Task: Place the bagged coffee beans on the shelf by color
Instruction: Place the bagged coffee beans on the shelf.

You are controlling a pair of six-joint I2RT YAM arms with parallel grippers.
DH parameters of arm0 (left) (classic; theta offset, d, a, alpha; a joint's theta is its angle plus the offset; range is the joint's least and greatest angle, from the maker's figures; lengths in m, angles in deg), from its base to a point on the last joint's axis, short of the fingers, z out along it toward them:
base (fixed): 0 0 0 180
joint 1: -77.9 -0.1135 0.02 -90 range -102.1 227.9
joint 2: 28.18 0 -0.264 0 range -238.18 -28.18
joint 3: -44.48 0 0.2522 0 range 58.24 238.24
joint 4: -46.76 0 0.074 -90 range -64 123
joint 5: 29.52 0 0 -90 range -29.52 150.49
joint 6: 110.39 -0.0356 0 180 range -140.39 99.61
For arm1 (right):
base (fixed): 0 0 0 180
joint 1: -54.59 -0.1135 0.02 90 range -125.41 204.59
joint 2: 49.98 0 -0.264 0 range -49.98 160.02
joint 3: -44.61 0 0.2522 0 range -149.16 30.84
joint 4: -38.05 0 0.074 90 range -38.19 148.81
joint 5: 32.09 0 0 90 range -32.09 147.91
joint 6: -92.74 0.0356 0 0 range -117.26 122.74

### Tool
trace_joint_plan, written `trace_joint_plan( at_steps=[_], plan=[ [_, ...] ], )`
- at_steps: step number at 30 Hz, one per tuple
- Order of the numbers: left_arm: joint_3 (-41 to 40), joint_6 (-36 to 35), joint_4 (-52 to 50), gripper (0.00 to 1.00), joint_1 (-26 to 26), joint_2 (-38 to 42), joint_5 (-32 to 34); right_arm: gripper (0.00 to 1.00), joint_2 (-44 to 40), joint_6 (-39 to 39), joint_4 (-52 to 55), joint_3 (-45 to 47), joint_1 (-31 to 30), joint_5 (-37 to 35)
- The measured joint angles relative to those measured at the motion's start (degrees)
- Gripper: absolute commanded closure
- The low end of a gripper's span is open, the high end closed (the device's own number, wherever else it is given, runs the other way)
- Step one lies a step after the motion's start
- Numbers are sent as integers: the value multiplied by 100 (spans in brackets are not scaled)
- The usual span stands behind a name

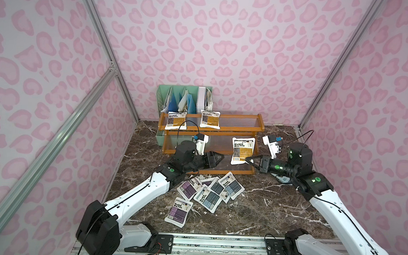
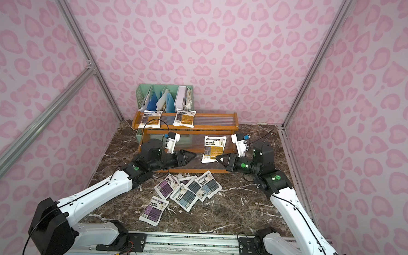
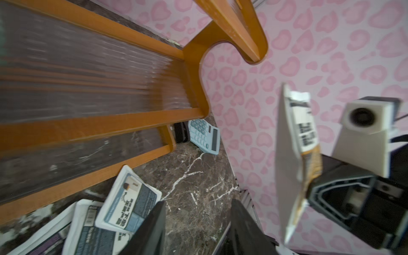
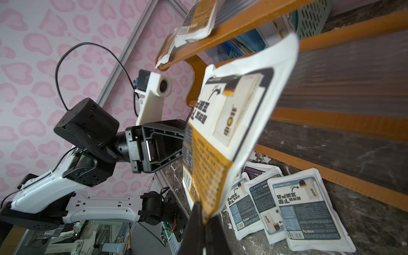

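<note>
Walls [image 1: 227, 38]: three sides around me, at 9, 12 and 3 o'clock, pale pink with darker pink heart-like spots. Aluminium posts [image 1: 99, 31] run up both far corners. My work surface [image 1: 277, 208]: dark brown marble, white veins. Mint-green file holder [image 1: 162, 99] at 12 o'clock against the back wall, holding papers. Light blue calculator [image 3: 204, 135] at 3 o'clock. Metal rail [image 1: 216, 243] at 6 o'clock. Light even and soft.

The brown marble tabletop [image 1: 266, 208] carries the stepped wooden shelf [image 1: 222, 129], a mint file holder [image 1: 162, 99], a calculator [image 3: 204, 135] and a heap of blue-grey and purple pouches [image 1: 210, 189]. Two orange pouches [image 1: 175, 120] lie on the shelf's top tier.
</note>
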Motion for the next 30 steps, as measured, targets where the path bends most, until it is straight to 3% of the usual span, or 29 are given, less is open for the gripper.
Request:
trace_joint_plan(
  at_steps=[6, 11, 27, 30],
  plan=[
    [-48, -251, -881, 50, 0, -35, 732, 100, 1394, -651, 785, -2033, 476, 170],
    [-247, -243, -1182, 50, 0, -39, 1113, 100, 2343, -887, 999, -3093, 734, 446],
    [-310, -227, -1469, 51, 7, -15, 1552, 100, 3849, -922, 1095, -4068, 820, 973],
    [-310, -227, -1486, 51, 7, 24, 1589, 90, 4022, -901, 1222, -4203, 815, 907]
  ],
)
